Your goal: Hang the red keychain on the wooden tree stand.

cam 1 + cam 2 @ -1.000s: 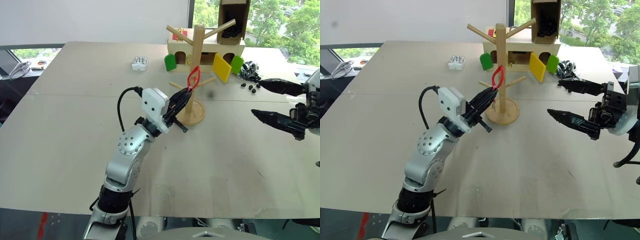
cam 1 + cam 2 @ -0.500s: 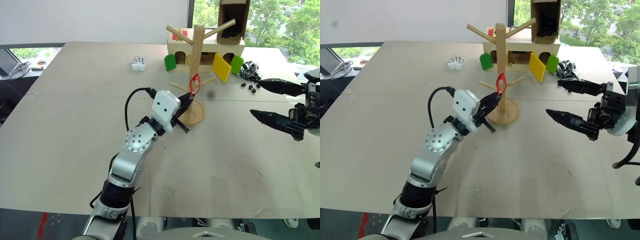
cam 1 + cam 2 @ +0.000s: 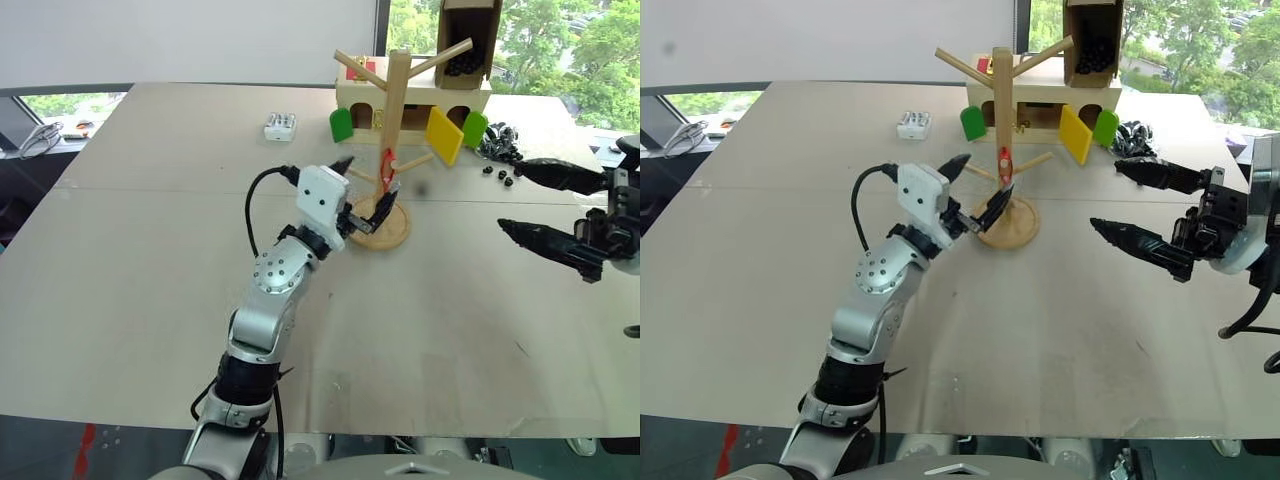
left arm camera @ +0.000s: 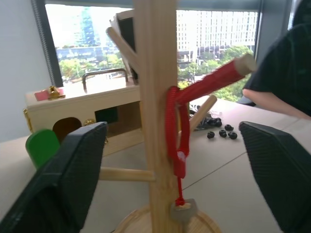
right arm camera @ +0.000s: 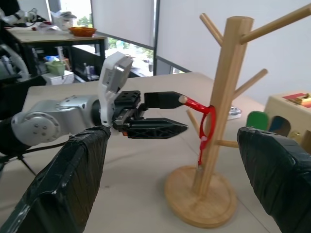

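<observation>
The red keychain (image 4: 175,127) hangs on a low peg of the wooden tree stand (image 5: 216,116). Its cord loops over the peg right beside the post, and the small key dangles just above the round base. The stand sits on the counter (image 3: 150,260), in front of a wooden house box (image 3: 415,95) with green and yellow flaps.

The left gripper (image 3: 976,195) is wide open. One finger is on each side of the post, and neither one holds the cord. In the right wrist view the loop seems to sit close to the tip of one finger, so it could catch there, but it is hard to tell.

The right gripper (image 3: 555,208) is also wide open and holds nothing. It waits well off to the side of the stand.

The hanging part looks done. The job now, it seems, is to get the left gripper away without spoiling it. It should keep its fingers spread and pull straight back the way it points. It should go slowly. It should not swing sideways, because a finger could bump the post and tip the stand. It should not lift up under the peg, because that could push the loop off the end. If the cord snags on a finger, a tiny dip should free it.
</observation>
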`<act>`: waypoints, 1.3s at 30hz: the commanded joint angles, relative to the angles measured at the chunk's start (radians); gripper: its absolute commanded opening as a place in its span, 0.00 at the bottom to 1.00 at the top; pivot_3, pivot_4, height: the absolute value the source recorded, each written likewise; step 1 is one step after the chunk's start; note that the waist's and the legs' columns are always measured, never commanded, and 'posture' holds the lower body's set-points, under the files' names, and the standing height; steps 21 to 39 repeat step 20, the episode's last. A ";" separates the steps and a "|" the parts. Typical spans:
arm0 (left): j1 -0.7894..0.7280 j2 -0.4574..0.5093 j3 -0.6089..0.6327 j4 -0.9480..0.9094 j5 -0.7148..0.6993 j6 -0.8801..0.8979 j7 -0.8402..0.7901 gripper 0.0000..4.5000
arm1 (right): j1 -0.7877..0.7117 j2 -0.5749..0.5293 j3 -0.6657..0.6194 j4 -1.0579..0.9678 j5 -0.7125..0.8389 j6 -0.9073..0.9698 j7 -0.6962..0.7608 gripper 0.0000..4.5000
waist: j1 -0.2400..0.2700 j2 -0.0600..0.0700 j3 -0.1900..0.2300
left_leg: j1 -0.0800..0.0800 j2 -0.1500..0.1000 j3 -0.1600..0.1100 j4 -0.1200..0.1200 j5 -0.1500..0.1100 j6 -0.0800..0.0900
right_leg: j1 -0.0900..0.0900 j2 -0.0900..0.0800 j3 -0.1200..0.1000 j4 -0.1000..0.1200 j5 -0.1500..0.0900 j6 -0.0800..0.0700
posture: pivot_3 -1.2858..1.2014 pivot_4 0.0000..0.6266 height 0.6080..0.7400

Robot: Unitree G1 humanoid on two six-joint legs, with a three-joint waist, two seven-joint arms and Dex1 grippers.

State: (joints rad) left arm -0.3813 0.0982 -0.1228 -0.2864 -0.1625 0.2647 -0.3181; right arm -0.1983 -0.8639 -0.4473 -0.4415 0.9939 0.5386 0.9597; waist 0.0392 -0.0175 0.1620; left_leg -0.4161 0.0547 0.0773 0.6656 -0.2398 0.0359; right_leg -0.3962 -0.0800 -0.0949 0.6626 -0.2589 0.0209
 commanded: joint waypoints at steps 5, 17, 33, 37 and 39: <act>0.125 0.009 0.209 0.009 -0.055 0.029 0.107 0.99 | 0.043 0.244 0.117 0.083 -0.363 -0.216 -0.286 1.00 | -0.008 0.000 0.000 | 0.000 0.000 -0.001 0.000 0.000 0.000 | -0.001 0.002 0.000 0.000 0.000 0.000 | 0.52 0.24 1.00; 0.270 0.026 0.320 0.129 -0.005 -0.090 0.189 0.99 | 0.023 0.572 0.233 0.505 -0.791 -0.643 -0.626 1.00 | -0.012 0.001 0.000 | 0.000 0.000 0.000 0.001 0.001 -0.001 | -0.001 0.001 0.000 0.001 0.000 0.000 | 0.52 0.24 1.00; 0.292 0.034 0.327 0.163 -0.009 -0.122 0.178 0.99 | 0.018 0.585 0.232 0.597 -0.817 -0.711 -0.645 1.00 | -0.016 0.001 0.000 | 0.000 0.001 0.000 0.000 0.000 -0.001 | -0.001 0.001 0.000 0.001 0.000 0.000 | 0.52 0.24 1.00; 0.292 0.034 0.327 0.163 -0.009 -0.122 0.178 0.99 | 0.018 0.585 0.232 0.597 -0.817 -0.711 -0.645 1.00 | -0.016 0.001 0.000 | 0.000 0.001 0.000 0.000 0.000 -0.001 | -0.001 0.001 0.000 0.001 0.000 0.000 | 0.52 0.24 1.00; 0.292 0.034 0.327 0.163 -0.009 -0.122 0.178 0.99 | 0.018 0.585 0.232 0.597 -0.817 -0.711 -0.645 1.00 | -0.016 0.001 0.000 | 0.000 0.001 0.000 0.000 0.000 -0.001 | -0.001 0.001 0.000 0.001 0.000 0.000 | 0.52 0.24 1.00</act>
